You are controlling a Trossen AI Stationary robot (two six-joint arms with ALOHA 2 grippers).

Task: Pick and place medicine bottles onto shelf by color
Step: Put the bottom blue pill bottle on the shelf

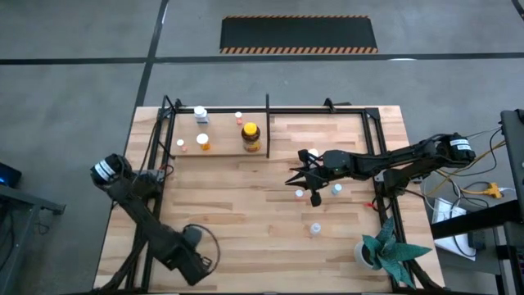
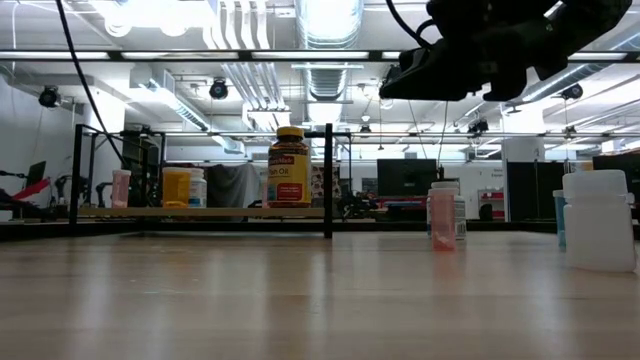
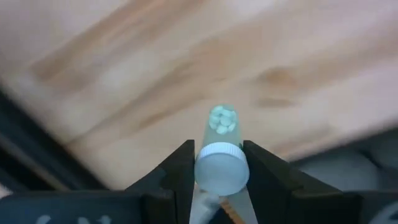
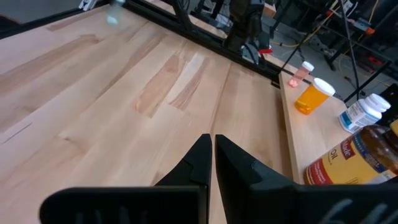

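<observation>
My left gripper (image 3: 217, 149) is over the table's near left part (image 1: 193, 256), shut on a tiny pale bottle (image 3: 221, 149) with a white cap. The shelf (image 1: 221, 153), a wooden board in a black frame, stands at the far left. On it are the amber jar (image 1: 250, 137), an orange bottle (image 1: 203, 142) and some small white and pink ones. My right gripper (image 4: 212, 140) hangs shut and empty above mid-table (image 1: 301, 166). Several small bottles (image 1: 315, 197) stand on the table below it. My left gripper pinches the bottle at its white cap (image 3: 202, 169), one finger on each side. The fingers come from above, pointing down. The bottle hangs upright below them, its bottom end with pale pills (image 3: 222, 119) toward the table, which looks some way beneath it.
A white pot with a green plant (image 1: 372, 252) stands at the near right corner. Black frame tubes (image 1: 379, 156) run along the table's left and right sides. In the low view a white bottle (image 2: 598, 220) stands close at the right, a pink one (image 2: 441, 217) farther off.
</observation>
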